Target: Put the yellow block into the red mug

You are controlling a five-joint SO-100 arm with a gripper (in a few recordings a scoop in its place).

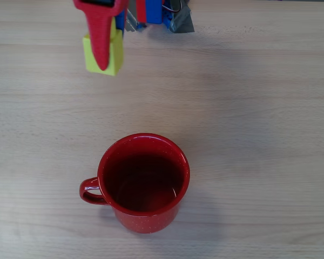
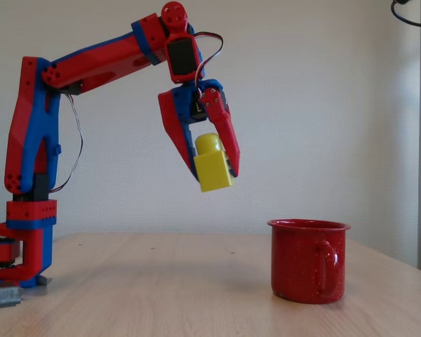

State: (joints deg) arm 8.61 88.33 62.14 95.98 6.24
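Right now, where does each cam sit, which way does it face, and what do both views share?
Overhead view: above the table, looking straight down into the red mug; the gripper with the yellow block enters at the top edge.
Fixed view: at table height, side-on toward a white wall; whole arm from base to gripper, block held in the air, mug standing at the right.
Both show: gripper, block, mug, table.

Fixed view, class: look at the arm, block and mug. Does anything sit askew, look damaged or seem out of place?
Only one thing: the yellow block hangs tilted in the gripper, its stud leaning left rather than pointing straight up. The red mug stands upright and intact on the table, off to the right of the block.
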